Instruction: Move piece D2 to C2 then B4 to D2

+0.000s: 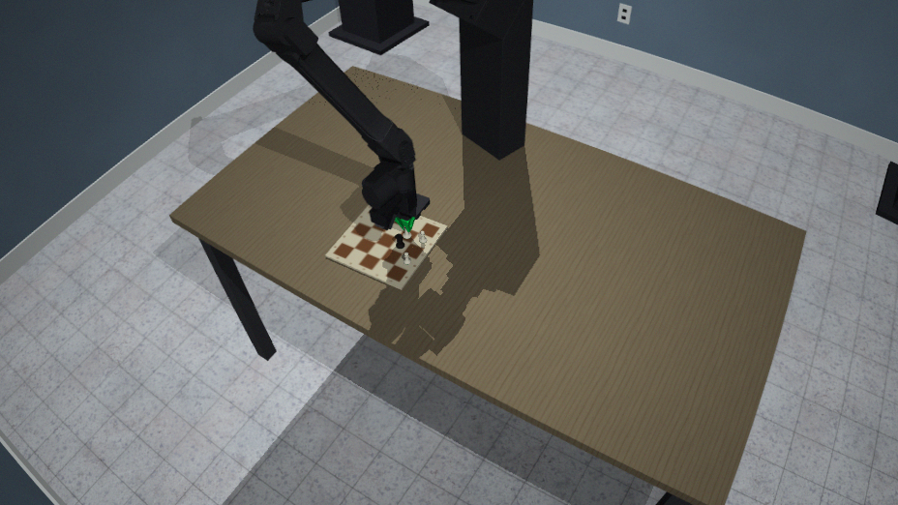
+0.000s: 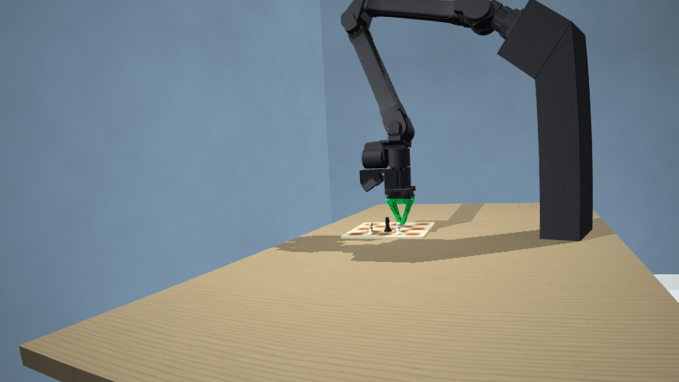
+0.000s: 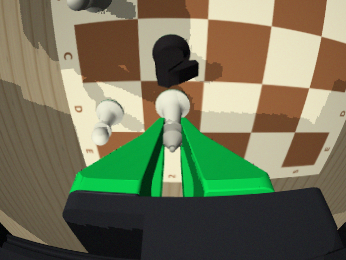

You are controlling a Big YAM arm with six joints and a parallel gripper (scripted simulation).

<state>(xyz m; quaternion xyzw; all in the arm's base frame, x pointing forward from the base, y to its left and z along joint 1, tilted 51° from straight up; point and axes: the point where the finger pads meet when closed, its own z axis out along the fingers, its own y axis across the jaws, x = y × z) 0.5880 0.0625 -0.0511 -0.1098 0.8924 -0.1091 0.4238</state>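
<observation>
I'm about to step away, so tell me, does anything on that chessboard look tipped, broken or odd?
Nothing stands out. The black knight, near white pawn and other white pawn look upright. The white bishop in the pincer seems upright too.

A white pawn stands upright on D1, and a second pale pawn stands on B1, cut off by the top edge of the wrist view. The wood-grained table has a dark leg over a grey tiled floor. Behind it a dark block rises from a flat base. Blue walls meet pale skirting; one carries a white outlet. A dark object, partly out of view, sits at the right edge.
</observation>
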